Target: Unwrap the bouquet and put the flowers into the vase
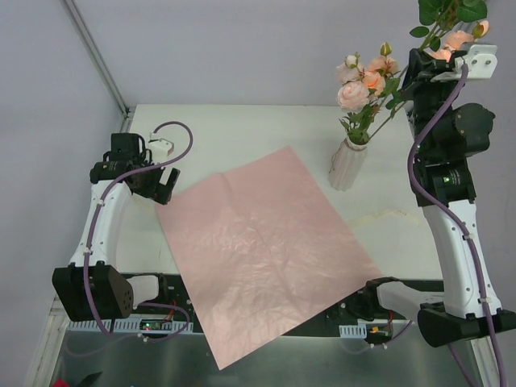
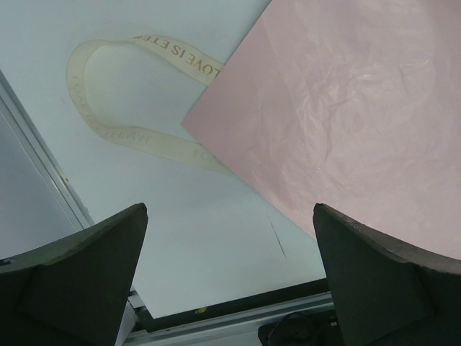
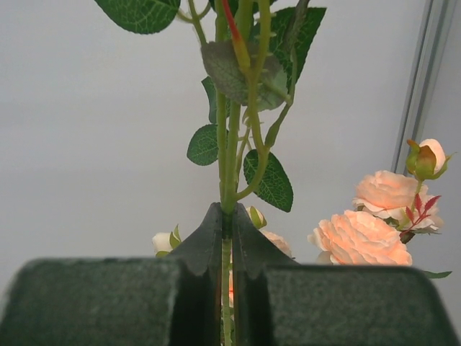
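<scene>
The bouquet is undone: its pink paper lies flat on the table and the cream ribbon lies loose beside the paper's corner. The off-white ribbed vase stands upright at the back right with several peach roses in it. My right gripper is high above and right of the vase, shut on a green flower stem. That stem's bloom and leaves are above the gripper, and it slants down toward the vase mouth. My left gripper hangs open and empty over the paper's left corner.
The paper covers most of the table's middle and overhangs its near edge. Both arm bases sit at the near edge. A wall rail runs at the back left. Peach roses show behind the right fingers.
</scene>
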